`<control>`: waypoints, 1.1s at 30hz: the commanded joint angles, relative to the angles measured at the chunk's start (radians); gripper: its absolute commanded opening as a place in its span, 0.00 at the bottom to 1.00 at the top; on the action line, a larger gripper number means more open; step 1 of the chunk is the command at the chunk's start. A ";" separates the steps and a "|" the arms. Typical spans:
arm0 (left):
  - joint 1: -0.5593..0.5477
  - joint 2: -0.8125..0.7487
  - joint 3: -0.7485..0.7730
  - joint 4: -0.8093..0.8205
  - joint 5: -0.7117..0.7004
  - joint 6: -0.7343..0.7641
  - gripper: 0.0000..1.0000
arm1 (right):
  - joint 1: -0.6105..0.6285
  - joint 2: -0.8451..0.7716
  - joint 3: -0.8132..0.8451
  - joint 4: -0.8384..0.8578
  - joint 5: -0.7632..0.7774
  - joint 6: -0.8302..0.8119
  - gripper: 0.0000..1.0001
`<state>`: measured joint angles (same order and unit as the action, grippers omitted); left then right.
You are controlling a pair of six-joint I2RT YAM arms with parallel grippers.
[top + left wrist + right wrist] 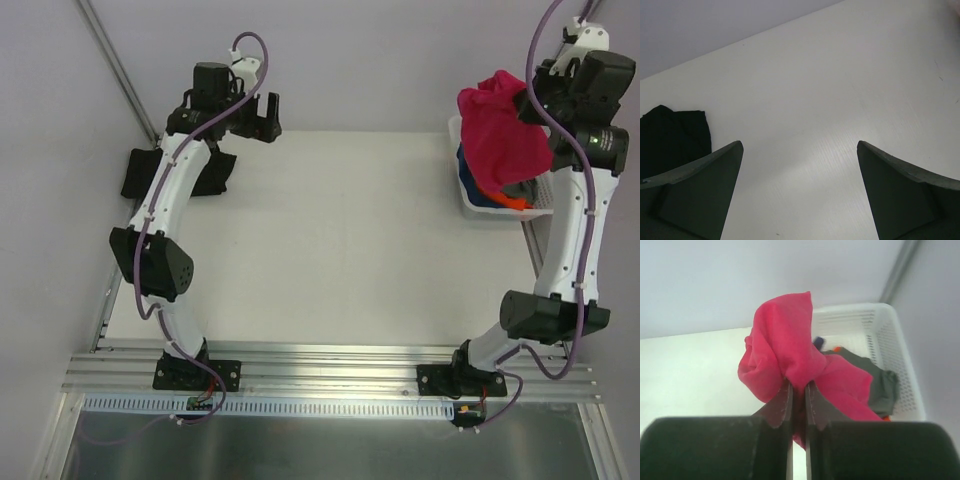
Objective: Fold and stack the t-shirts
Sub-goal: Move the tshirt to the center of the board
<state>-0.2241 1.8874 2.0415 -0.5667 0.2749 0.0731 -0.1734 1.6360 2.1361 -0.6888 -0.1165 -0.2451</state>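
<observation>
**Crimson-pink t-shirt bunched in my right grip above the basket; my left side waits empty.**

At far left a black t-shirt point(137, 172) lies flat near the tabletop's point(340, 250) edge, beside my left arm. My left end effector point(258, 122) hovers released, its jaws wide apart with nothing between them. The white tabletop stretches bare and matte across the middle, giving me room to spread cloth. On the right, my right end effector point(799, 401) is clenched on a fold of the crimson-pink t-shirt point(785, 340). It hangs crumpled above the white lattice basket point(890, 325), where a grey t-shirt point(885, 382) and bits of blue and orange cloth lie. I judge the shirt light, limp and prone to slumping, so I would want a second hold at a hem or shoulder. Plain grey walls close in behind and on the left.
</observation>
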 commanded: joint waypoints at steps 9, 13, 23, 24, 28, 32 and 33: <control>-0.001 -0.347 -0.164 0.013 -0.111 0.004 0.99 | 0.446 -0.148 -0.192 0.003 -0.417 0.122 0.01; 0.005 -0.447 -0.213 0.014 -0.177 0.011 0.99 | 0.561 -0.107 -0.209 -0.001 -0.463 0.139 0.14; 0.035 -0.645 -0.391 0.013 -0.221 0.039 0.99 | 0.272 -0.165 -0.482 -0.052 -0.259 0.127 0.89; 0.037 -0.658 -0.402 0.013 -0.217 0.042 0.99 | 0.285 -0.174 -0.499 -0.051 -0.297 0.125 0.89; 0.045 -0.679 -0.437 0.008 -0.210 0.036 0.99 | 0.409 -0.218 -0.530 -0.054 -0.359 0.098 0.84; 0.051 -0.674 -0.452 0.001 -0.226 0.024 0.99 | 0.622 -0.238 -0.617 -0.055 -0.367 0.043 0.76; 0.051 -0.671 -0.449 0.002 -0.239 0.021 0.99 | 0.656 -0.235 -0.660 -0.060 -0.336 0.024 0.70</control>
<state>-0.1814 1.2282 1.5944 -0.5701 0.0650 0.1120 0.3855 1.4452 1.5417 -0.7410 -0.4370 -0.1619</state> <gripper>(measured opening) 0.992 0.741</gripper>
